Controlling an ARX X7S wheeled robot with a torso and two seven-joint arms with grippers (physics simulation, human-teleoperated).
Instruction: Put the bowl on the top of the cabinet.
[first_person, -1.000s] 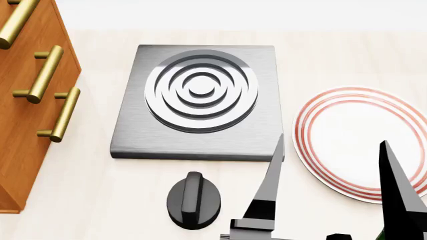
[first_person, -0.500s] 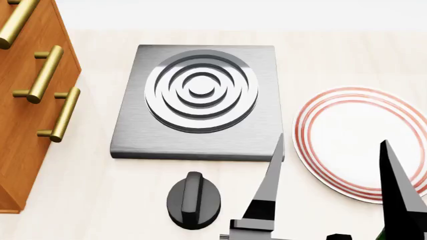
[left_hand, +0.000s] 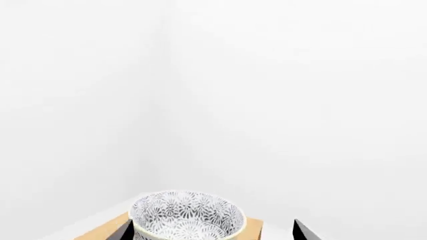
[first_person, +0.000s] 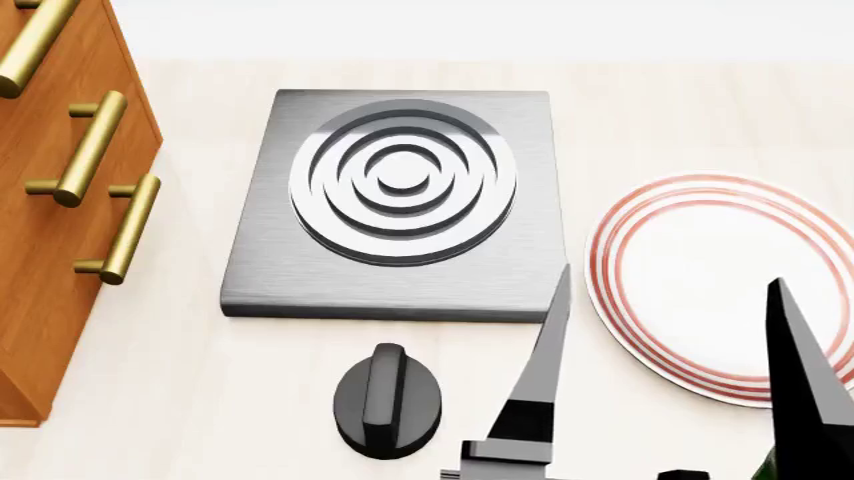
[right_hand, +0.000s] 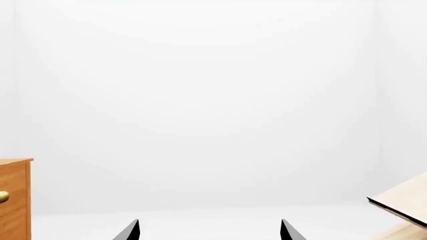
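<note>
The white bowl (left_hand: 187, 216) with grey floral pattern stands upright on the orange-brown top of the cabinet (left_hand: 100, 231) in the left wrist view. My left gripper (left_hand: 210, 226) is open around it. One dark finger (left_hand: 122, 233) is close by the bowl's side, and the other (left_hand: 303, 231) stands apart from it. The cabinet's front, with brass bar handles, shows at the head view's left (first_person: 54, 230). My right gripper (first_person: 669, 276) is open and empty above the counter, and it also shows in its own wrist view (right_hand: 210, 223).
A grey hob plate (first_person: 267, 270) with concentric rings lies mid-counter, with a black knob (first_person: 387, 400) in front of it. A red-ringed white plate (first_person: 707, 270) lies at the right. The cabinet edge (right_hand: 13, 200) and a pale wooden board (right_hand: 403, 205) show in the right wrist view.
My right gripper's fingers have shifted very slightly to the right in the head view. Nothing else has moved.
</note>
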